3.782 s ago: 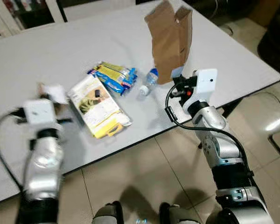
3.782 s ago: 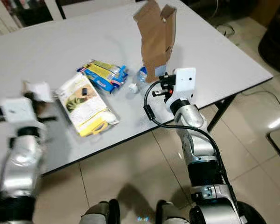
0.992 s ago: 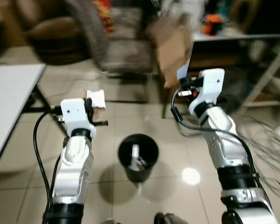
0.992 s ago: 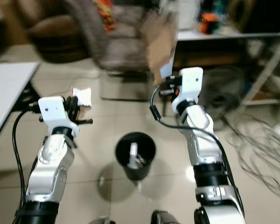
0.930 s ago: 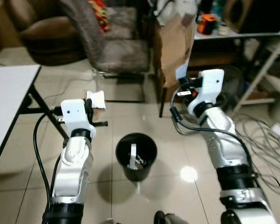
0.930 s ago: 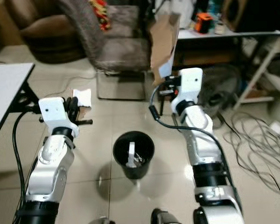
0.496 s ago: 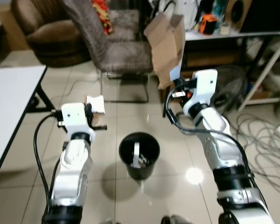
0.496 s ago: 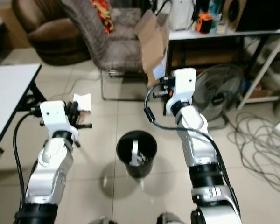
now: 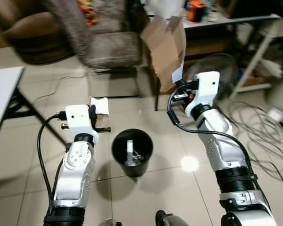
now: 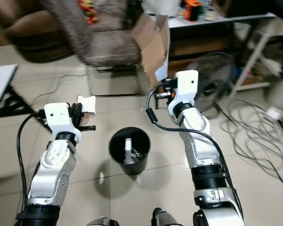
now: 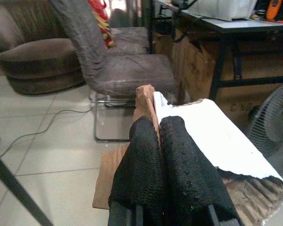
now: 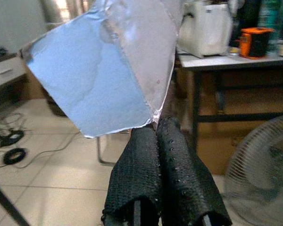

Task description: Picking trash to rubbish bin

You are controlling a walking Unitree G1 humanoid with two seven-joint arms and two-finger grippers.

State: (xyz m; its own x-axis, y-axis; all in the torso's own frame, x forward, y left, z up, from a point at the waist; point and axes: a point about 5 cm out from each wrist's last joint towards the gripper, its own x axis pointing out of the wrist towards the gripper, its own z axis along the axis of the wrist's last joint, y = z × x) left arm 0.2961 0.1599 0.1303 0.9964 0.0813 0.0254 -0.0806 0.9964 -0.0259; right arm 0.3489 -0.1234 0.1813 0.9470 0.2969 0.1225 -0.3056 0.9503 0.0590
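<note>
The robot stands over a tiled floor with the black rubbish bin (image 9: 131, 151) just ahead of its feet, between its two arms, some trash already lying inside. The biggest load is on the right: the brown cardboard piece (image 9: 166, 44) stands tall above the right pincer (image 9: 178, 89), whose black fingers (image 12: 156, 179) are pressed together on the piece's lower edge. That piece sits to the right of the bin and a little beyond it, not over the opening, so I'd say the arm needs to swing left and nearer, and come lower, before letting go; a piece this tall and light will likely tip or drift if dropped from high up. On the left, the left pincer (image 9: 100, 113) is clamped on a small torn piece of cardboard with white paper (image 9: 100, 107), held up beside the bin's left rim. It is close, yet not over the mouth either. Best, I judge, to centre each item above the rim, one at a time, big piece first or last so it doesn't block the opening. Behind stand a grey chair (image 9: 101, 42), a fan (image 9: 221, 68) and loose cables (image 9: 257, 127).
</note>
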